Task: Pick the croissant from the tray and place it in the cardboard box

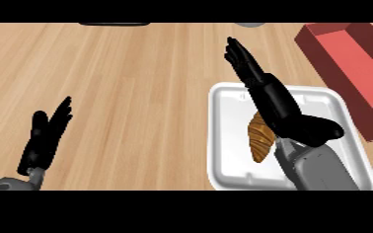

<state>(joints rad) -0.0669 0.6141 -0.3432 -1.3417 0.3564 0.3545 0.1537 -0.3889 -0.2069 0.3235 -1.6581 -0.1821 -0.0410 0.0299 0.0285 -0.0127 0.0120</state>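
A golden-brown croissant lies in the white tray at the lower right, partly hidden by my right hand. My right hand hovers over the tray with straight fingers stretching past the tray's far edge; it is open and holds nothing. At the upper right corner stands a red box, cut off by the view's edge. At the lower left my left hand rests open, fingers up, far from the tray.
The wooden counter spans the view. A dark flat object and a grey round thing peek in at the far edge.
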